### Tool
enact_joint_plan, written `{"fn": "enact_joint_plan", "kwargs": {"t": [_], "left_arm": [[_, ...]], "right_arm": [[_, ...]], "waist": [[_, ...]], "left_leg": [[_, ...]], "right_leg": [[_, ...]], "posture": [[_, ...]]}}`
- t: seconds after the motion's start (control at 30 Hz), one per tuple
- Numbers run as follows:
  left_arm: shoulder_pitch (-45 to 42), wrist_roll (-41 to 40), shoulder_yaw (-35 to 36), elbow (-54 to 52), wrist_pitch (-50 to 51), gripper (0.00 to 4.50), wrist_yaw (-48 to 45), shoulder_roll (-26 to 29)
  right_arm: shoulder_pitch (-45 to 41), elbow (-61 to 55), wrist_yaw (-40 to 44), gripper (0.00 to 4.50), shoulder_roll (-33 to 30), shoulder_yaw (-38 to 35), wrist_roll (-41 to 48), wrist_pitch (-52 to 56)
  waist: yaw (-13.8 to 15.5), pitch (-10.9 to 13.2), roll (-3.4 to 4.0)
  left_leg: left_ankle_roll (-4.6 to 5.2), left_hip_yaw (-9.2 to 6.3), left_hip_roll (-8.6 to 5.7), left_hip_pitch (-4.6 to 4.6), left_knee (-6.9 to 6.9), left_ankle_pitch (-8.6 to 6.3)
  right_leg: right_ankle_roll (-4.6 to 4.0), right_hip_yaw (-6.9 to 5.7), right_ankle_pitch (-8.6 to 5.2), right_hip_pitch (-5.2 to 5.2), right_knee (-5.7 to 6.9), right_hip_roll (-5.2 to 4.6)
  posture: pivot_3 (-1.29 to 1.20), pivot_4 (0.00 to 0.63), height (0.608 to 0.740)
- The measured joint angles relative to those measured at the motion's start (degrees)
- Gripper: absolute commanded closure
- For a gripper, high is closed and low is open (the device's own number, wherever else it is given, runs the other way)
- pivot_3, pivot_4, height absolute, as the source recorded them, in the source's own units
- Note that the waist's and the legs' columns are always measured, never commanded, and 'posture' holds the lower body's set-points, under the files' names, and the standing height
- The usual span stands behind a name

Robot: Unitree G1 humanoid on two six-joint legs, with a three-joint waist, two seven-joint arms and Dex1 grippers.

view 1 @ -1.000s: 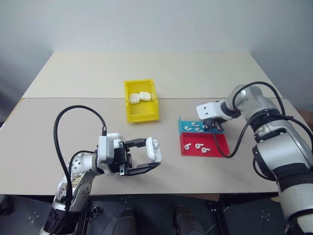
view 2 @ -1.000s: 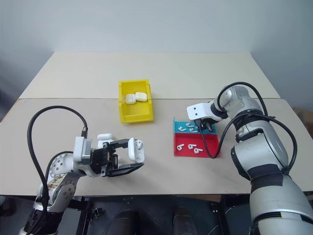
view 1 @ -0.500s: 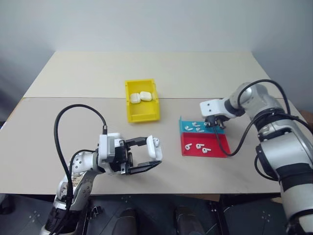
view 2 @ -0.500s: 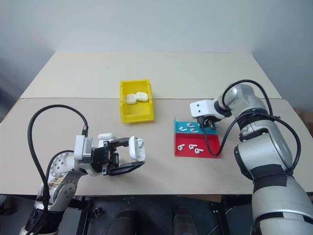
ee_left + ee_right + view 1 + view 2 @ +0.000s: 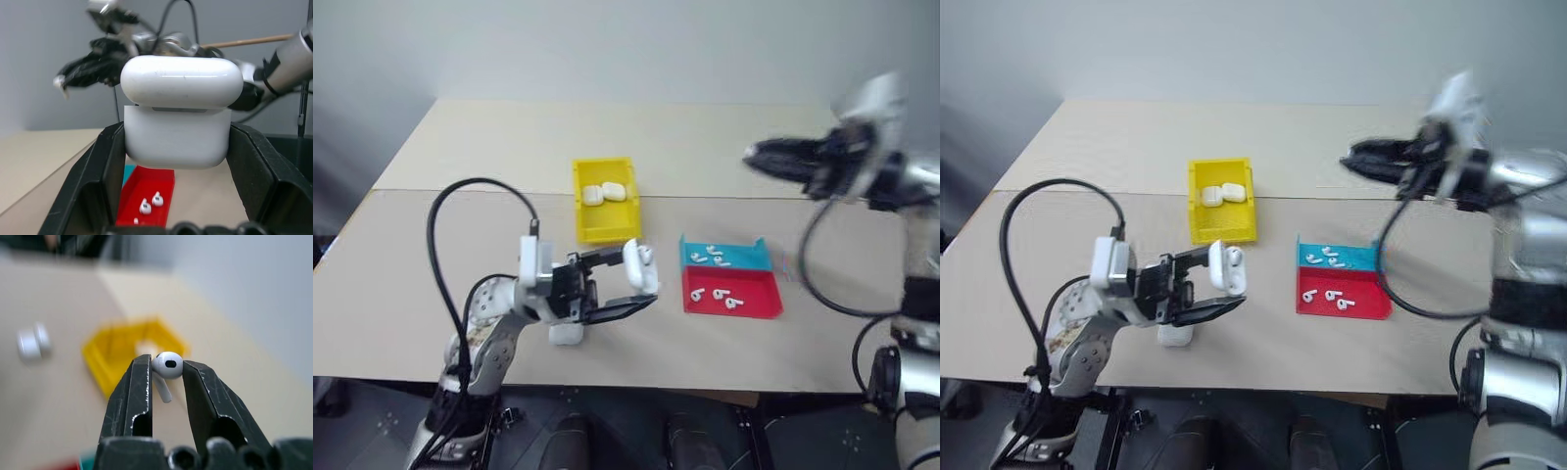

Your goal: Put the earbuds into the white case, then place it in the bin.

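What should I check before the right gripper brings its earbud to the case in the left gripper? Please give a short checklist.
1. Earbud clamped by the right gripper: ok.
2. White case clamped by the left gripper: ok.
3. Case lid open: ok.
4. Empty slot inside the case: cannot tell.
5. Yellow bin has room beside its two cases: ok.
6. Right gripper lined up over the case: not ok, it is far off.

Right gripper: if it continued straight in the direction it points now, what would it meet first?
Probably the yellow bin: beyond the right gripper and its pinched earbud the bin lies almost straight ahead, though depth is unclear.
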Motion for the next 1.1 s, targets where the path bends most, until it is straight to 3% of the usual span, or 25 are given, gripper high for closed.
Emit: {"fn": "enact_joint_plan", "kwargs": {"t": [0.13, 0.3, 0.63, 1.1], "left_arm": [[-3.48, -0.69, -0.71, 1.34, 1.47, 1.70, 0.39, -1.76], [-6.95, -0.67, -2.06, 3.90, 1.87, 1.70, -0.38, -4.25], [-8.15, -0.16, -2.53, 6.66, 1.08, 1.70, -1.50, -6.44], [-8.14, 0.10, -2.48, 7.18, 0.31, 1.70, -1.72, -6.55]], "right_arm": [[6.83, -18.82, -11.23, 3.37, 1.59, -11.75, 21.02, 9.08], [15.98, -29.82, -22.89, 3.37, 5.00, -9.68, 36.95, 11.74], [24.04, -33.64, -26.49, 3.37, 3.83, -1.97, 40.33, 8.26], [24.11, -33.60, -29.68, 3.37, 2.62, 5.12, 41.05, 5.64]], "waist": [[-0.26, -0.14, -0.20], [-0.78, -0.19, -0.16], [-0.50, -0.18, -0.17], [-0.40, -0.18, -0.17]], "left_leg": [[0.03, 0.01, 0.00, 0.12, 0.01, -0.02], [0.04, 0.07, -0.01, 0.23, 0.01, -0.02], [0.05, 0.05, -0.03, 0.11, 0.04, -0.02], [0.05, 0.04, -0.03, 0.10, 0.04, -0.02]], "right_leg": [[0.01, 0.01, 0.00, 0.19, -0.08, 0.01], [0.02, 0.11, -0.01, 0.19, -0.02, 0.04], [0.05, 0.10, 0.00, 0.15, -0.09, 0.03], [0.06, 0.10, 0.00, 0.14, -0.11, 0.04]], "posture": [[0.00, 0.150, 0.740], [0.00, 0.150, 0.740], [0.00, 0.150, 0.740], [0.00, 0.150, 0.740]]}}
